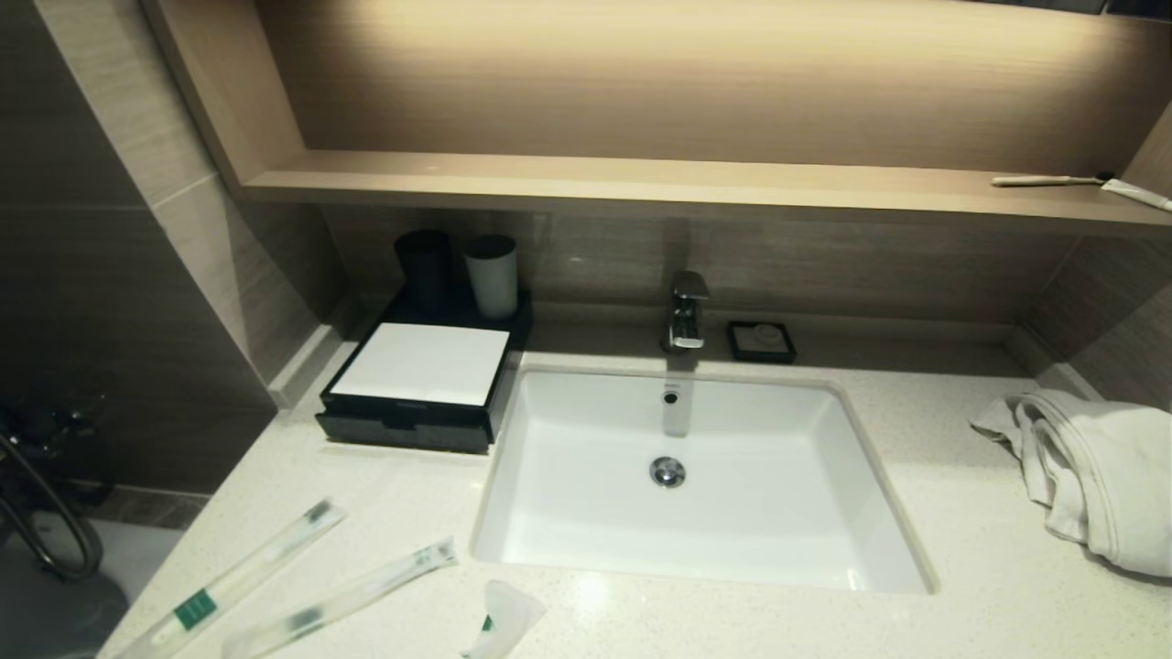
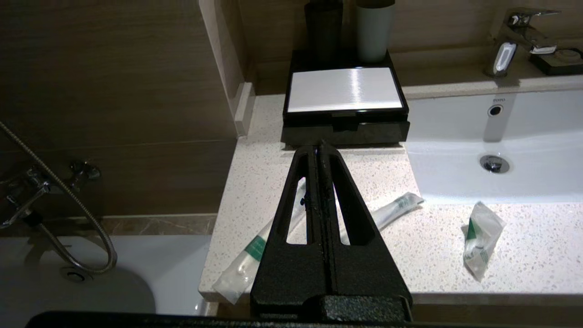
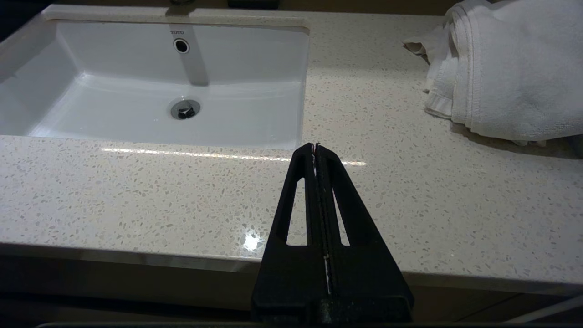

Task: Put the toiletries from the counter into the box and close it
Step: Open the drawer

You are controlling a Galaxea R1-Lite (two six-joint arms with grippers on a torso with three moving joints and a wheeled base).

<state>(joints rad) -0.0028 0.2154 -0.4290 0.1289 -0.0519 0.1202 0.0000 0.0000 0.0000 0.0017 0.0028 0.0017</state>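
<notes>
overhead head view, sink [image 1: 696,476] shared

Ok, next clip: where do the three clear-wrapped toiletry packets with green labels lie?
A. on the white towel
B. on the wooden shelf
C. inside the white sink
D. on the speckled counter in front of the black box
D: all three wrapped packets lie on the speckled stone counter, nearer the robot than the black box with the white top.

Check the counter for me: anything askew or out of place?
Three clear-wrapped toiletry packets lie scattered at angles near the counter's front edge. A crumpled white towel is heaped right of the white sink. The black box's drawer looks slightly open.
</notes>
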